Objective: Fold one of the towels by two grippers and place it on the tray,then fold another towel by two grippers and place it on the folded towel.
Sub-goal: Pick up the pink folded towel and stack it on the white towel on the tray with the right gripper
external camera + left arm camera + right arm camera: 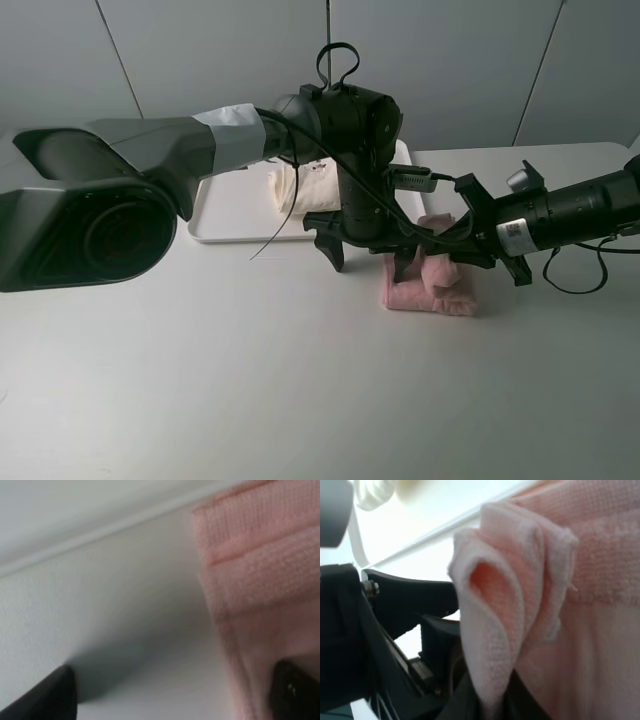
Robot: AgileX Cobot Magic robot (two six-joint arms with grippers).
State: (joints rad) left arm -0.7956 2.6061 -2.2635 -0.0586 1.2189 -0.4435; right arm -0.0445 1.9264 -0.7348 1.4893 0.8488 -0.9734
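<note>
Exterior high view: cream towel [300,187] is already laid on the tray [225,215]. Pink towel [432,280] is bunched on the table [300,390], right of it. Right gripper [455,250] is pinched on a fold (for lifting, likely); left gripper [365,255] is spread wide at its left edge.

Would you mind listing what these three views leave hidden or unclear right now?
- Cream towel on the tray: exterior high, left arm covers most of it, so its fold is unclear.
- Left gripper: exterior high, whether it touches the pink towel is hidden; left wrist is blurred, fingertips included.
- Right gripper: right wrist, bunched towel covers its fingers.
</note>
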